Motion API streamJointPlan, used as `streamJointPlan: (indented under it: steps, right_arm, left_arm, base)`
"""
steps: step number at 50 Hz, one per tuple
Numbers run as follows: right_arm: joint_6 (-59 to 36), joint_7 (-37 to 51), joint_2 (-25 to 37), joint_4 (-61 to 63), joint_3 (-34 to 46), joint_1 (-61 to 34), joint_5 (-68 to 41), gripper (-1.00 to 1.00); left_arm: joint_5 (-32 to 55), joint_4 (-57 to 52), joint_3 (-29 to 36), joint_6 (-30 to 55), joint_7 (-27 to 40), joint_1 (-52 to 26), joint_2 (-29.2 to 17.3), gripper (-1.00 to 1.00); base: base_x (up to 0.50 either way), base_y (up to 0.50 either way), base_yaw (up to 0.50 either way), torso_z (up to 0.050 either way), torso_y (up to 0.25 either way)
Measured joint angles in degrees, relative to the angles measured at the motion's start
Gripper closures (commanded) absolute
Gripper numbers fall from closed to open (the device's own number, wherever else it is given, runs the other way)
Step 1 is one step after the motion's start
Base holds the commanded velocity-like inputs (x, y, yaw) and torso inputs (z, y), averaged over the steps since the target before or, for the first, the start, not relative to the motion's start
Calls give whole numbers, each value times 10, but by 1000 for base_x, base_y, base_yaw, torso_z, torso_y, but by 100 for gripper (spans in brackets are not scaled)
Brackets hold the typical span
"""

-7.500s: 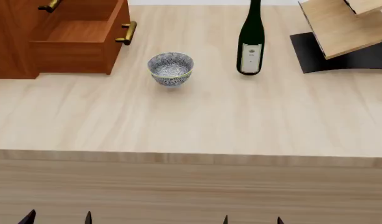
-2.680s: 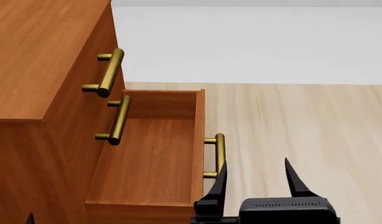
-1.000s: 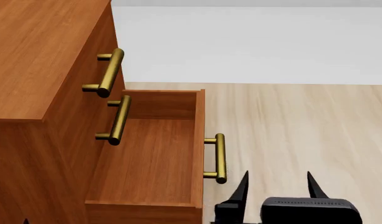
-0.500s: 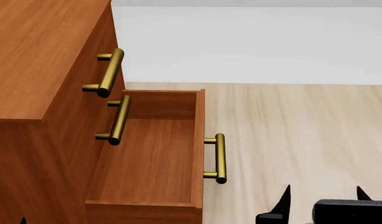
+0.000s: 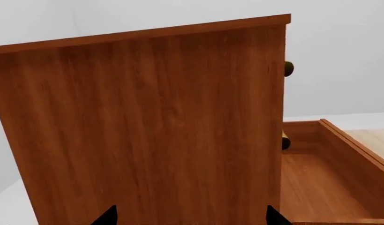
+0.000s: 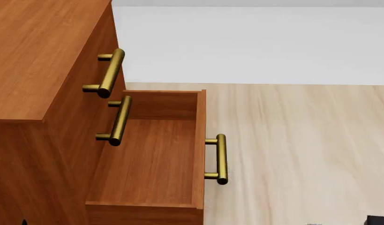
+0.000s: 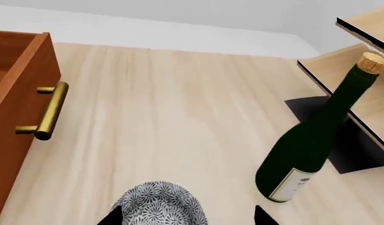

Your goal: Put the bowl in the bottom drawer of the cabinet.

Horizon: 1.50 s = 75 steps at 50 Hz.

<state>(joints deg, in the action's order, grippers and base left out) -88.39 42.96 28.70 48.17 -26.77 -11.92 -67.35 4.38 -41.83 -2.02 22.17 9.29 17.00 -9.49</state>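
Observation:
The blue-and-white patterned bowl stands on the pale table in the right wrist view, just ahead of my right gripper. That gripper is open, and the bowl lies nearer one of its black fingertips. The bottom drawer of the reddish-brown cabinet is pulled out and empty, its brass handle facing the table. My left gripper is open and faces the cabinet's side panel. The bowl is almost out of the head view.
A dark green wine bottle stands beside the bowl, in front of a pale wooden rack on a black base. The two upper drawers are shut, their brass handles sticking out above the open drawer.
My right gripper has drawn back down and to the right until it almost left the head view, away from the drawer handle. The drawer and cabinet have not moved.

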Motion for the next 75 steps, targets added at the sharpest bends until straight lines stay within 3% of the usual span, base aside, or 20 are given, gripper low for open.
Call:
streamJointPlan:
  steps: [8, 16, 47, 75]
  right_arm:
    - [2, 82, 39, -39, -21, 14, -118, -100]
    - [18, 92, 63, -83, -24, 22, -144, -100]
    - [94, -11, 123, -265, 97, -24, -26, -100]
    - [163, -94, 121, -384, 211, -68, 68, -100]
  left_arm:
    - [5, 3, 1, -4, 3, 0, -3, -100]
    - [8, 6, 3, -6, 7, 1, -6, -100]
    - [17, 13, 16, -4, 25, -5, -18, -100]
    - [28, 20, 27, -10, 44, -6, -33, -100]
  base:
    - [0, 0, 0, 0, 0]
    - [0, 0, 0, 0, 0]
    - [0, 0, 0, 0, 0]
    - [0, 0, 0, 0, 0]
